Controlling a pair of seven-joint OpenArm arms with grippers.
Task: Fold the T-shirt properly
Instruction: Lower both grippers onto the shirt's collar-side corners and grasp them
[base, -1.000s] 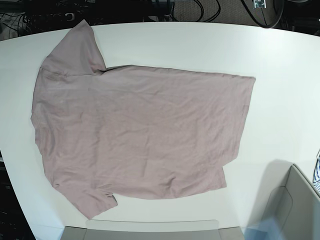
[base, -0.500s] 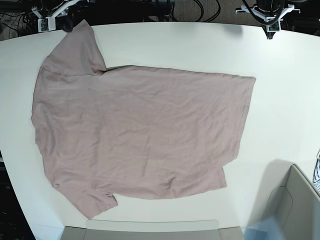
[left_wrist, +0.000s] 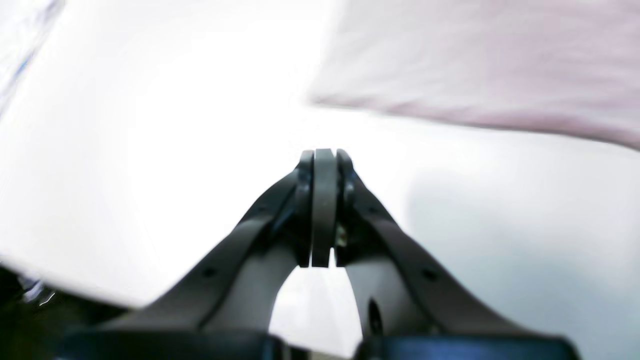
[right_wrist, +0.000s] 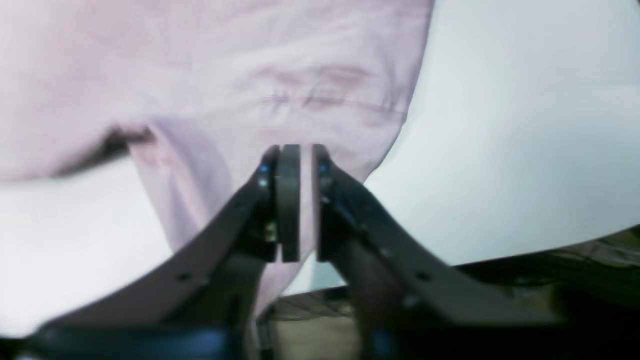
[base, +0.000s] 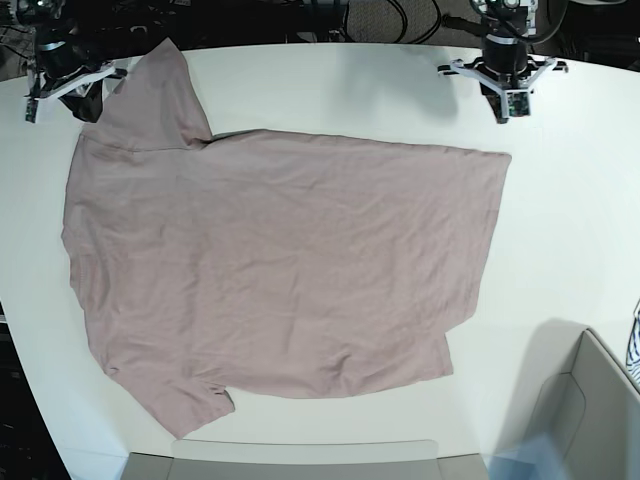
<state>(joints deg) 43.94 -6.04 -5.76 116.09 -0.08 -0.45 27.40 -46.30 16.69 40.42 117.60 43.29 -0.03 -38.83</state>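
The mauve-pink T-shirt (base: 280, 270) lies spread flat on the white table (base: 560, 230), with one sleeve at the far left (base: 155, 100) and one at the near left (base: 185, 400). My left gripper (base: 507, 98) hovers over bare table just beyond the shirt's far right corner. In the left wrist view it (left_wrist: 324, 155) is shut and empty, with the shirt's edge (left_wrist: 475, 65) ahead. My right gripper (base: 75, 90) is by the far left sleeve. In the right wrist view it (right_wrist: 298, 150) is shut to a thin slit, empty, above the sleeve (right_wrist: 280, 85).
A grey box (base: 580, 400) stands at the near right, with a blue-and-white striped cloth (base: 634, 345) at the right edge. Another grey box rim (base: 300, 452) runs along the near edge. Cables lie beyond the table's far edge (base: 400, 20).
Both arms have come in from beyond the far edge and now hang over the table's far corners. The T-shirt has not moved.
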